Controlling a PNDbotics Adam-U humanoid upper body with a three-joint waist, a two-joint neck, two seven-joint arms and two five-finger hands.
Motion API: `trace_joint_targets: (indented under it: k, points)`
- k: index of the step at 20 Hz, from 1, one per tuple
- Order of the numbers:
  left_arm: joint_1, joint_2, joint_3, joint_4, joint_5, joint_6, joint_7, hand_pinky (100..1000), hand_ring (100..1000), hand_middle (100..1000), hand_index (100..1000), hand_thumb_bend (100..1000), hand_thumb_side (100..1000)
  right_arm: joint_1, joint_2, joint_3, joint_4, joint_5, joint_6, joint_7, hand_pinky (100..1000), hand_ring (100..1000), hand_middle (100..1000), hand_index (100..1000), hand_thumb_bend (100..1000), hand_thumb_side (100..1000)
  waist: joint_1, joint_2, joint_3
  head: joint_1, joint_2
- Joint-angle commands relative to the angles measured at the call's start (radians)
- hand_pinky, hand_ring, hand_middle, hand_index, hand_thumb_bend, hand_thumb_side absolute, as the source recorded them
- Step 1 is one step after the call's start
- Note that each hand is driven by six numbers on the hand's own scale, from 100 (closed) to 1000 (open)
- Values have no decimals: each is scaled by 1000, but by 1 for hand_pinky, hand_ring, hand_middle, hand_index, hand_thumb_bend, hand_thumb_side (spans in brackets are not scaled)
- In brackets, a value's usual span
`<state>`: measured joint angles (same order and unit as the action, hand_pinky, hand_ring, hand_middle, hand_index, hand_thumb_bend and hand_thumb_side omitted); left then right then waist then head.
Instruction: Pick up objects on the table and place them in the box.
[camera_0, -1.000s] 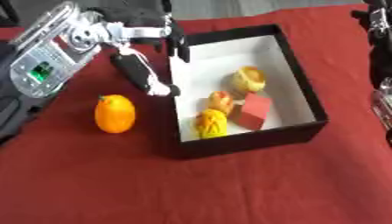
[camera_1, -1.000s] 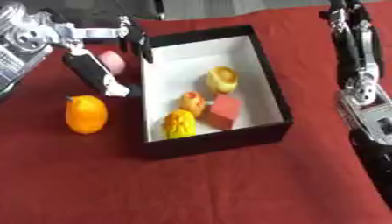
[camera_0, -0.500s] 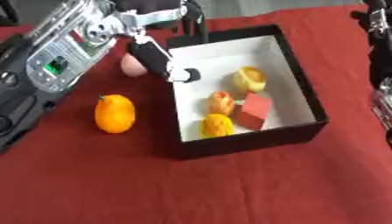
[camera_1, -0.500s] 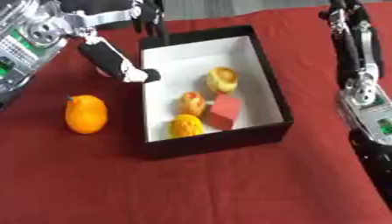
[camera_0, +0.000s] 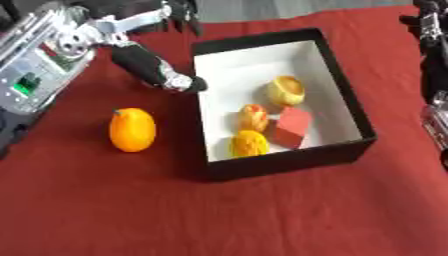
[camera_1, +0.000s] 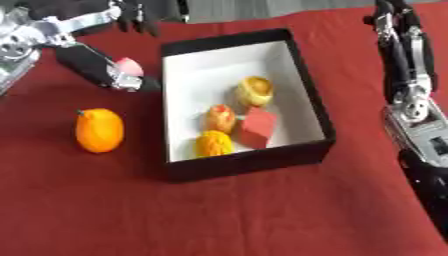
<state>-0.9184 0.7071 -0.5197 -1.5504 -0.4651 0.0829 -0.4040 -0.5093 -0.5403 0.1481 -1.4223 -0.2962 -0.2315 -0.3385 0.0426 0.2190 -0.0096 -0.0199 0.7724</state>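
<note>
The box (camera_0: 280, 97), black outside and white inside, is the landmark here. It stands on the red tabletop (camera_0: 262, 215) and already holds 4 things: a pale yellow cup-shaped piece (camera_0: 287, 90) toward its far end, an orange-and-red round piece (camera_0: 253, 116) near the middle, a red block (camera_0: 292, 127) just right of that, and a yellow round piece (camera_0: 249, 144) at the near wall.

The left hand (camera_0: 157, 70) is just outside the box's left wall, toward its far corner, with 1 dark finger slanting down so that its tip almost meets the rim. In the right eye view a small pink thing (camera_1: 129, 65) shows right against that finger, on its far side; the hand is not pinching it, and it rests on the tabletop behind the finger.

The other loose thing is the orange fruit (camera_0: 132, 129), upright with its stem end up, on the tabletop left of the box and level with the box's near half. From the left hand it lies toward the robot and a little left, well apart from the fingers.

The right arm (camera_1: 411, 100) hangs along the box's right side, its dark hand visible at the top right. By my reading the left hand is much the nearer to both loose things, and the box opening lies just to its right.
</note>
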Motion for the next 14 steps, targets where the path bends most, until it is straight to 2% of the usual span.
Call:
trace_joint_targets:
  k: [1, 3, 9, 14]
  points:
    - [21, 82, 73, 31, 0, 12, 24, 722, 757, 771, 806, 573, 739, -7, -32, -15, -11, 3, 0, -3, 957, 810, 869, 919, 100, 693, -6, -14, 3, -8, -2]
    - [60, 131, 98, 8, 34, 17, 18, 729, 762, 777, 815, 574, 783, -3, -37, -18, -13, 4, 1, -5, 957, 811, 869, 919, 100, 694, -6, -11, 4, -11, -2]
    - [210, 277, 152, -173, 170, 71, -16, 724, 763, 773, 832, 601, 853, 2, -43, -21, -15, 6, 1, -9, 958, 811, 870, 919, 100, 695, -4, 0, 7, -14, -2]
    - [302, 328, 176, -297, 256, 128, -45, 704, 743, 757, 833, 660, 887, -3, -42, -21, -18, 5, 0, -9, 957, 811, 870, 919, 100, 686, -7, 3, 8, -1, -2]
